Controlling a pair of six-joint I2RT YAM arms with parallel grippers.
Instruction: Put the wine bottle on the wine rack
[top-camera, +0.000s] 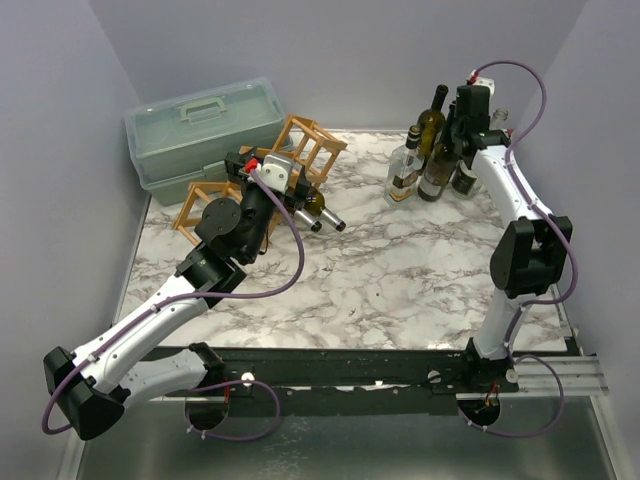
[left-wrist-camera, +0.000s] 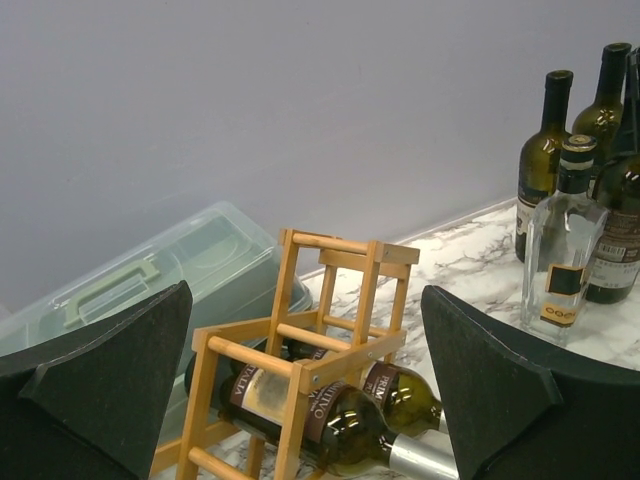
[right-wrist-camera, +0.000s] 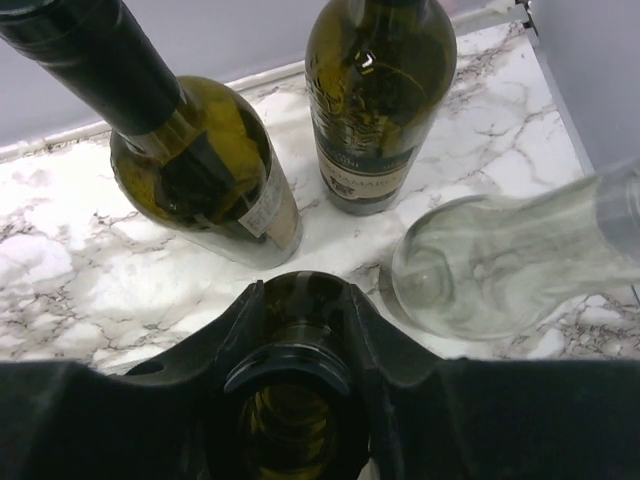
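Right gripper (right-wrist-camera: 300, 298) is clamped on the neck of a dark green wine bottle (right-wrist-camera: 290, 378). The right wrist view looks straight down on it, with the black fingers (right-wrist-camera: 240, 335) hugging both sides just under the lip. The bottle is at the far right corner of the marble table (top-camera: 400, 270), in a cluster of upright bottles and well apart from the wine rack (top-camera: 306, 140). Its base is on the table. Near it are a green bottle with a black capsule (right-wrist-camera: 215, 175) to the left, a labelled green bottle (right-wrist-camera: 365, 100) beyond, and a clear glass bottle (right-wrist-camera: 480, 270) just to the right. Left gripper (left-wrist-camera: 305, 300) is spread wide and holds nothing. Its dark pads (left-wrist-camera: 110, 380) frame the rack in the left wrist view and sit near it, not touching. The rack is a light wooden slat frame at the far left of the table, just in front of a pale green toolbox (top-camera: 200, 130). Two bottles lie on their sides in its lower cells. The front lying bottle (left-wrist-camera: 300, 410) has a brown label and a silver-capped neck, and the rear lying bottle (left-wrist-camera: 405, 395) is just behind it. Both necks stick out toward the table's middle.
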